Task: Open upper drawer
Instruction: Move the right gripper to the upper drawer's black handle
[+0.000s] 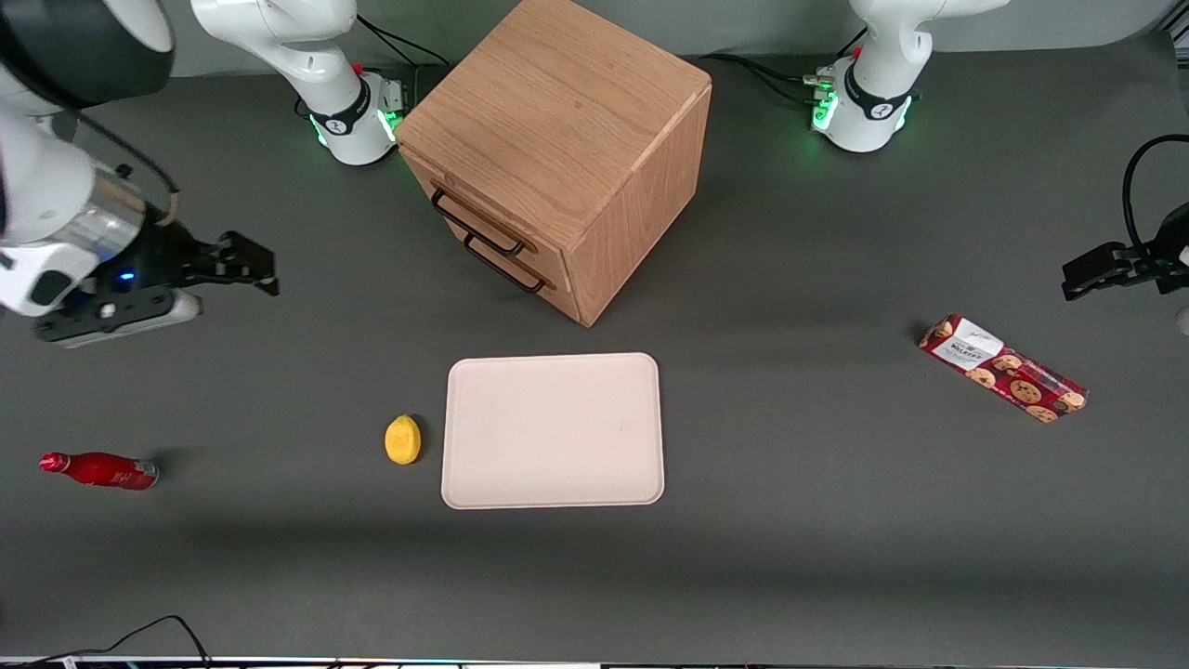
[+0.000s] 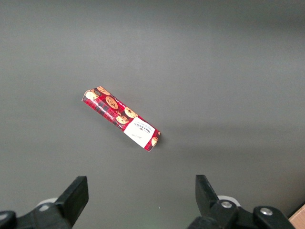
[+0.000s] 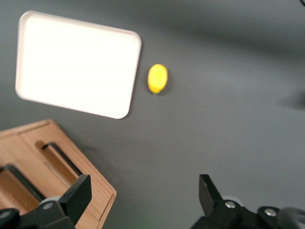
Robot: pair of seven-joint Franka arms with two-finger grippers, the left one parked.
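Pincer (image 1: 243,263) hangs empty and spread wide above the desk (image 1: 836,520) toward the working arm's end, well apart from the cabinet (image 1: 567,149), apparently lined up to reach the shut upper drawer (image 1: 469,212) by its black handle (image 1: 476,227).

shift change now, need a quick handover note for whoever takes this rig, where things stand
End effector: open, holding nothing, hanging above the table toward the working arm's end, clear of the cabinet and well above its drawer fronts.
Upper drawer: shut, flush with the cabinet face; its black handle is untouched. The lower drawer beneath it is shut too.
Done: nothing yet beyond the arm facing the cabinet.
Left: move to the upper handle, close on it, pull the drawer out.
Tray and lemon lie nearer the front camera, likely out of the way.
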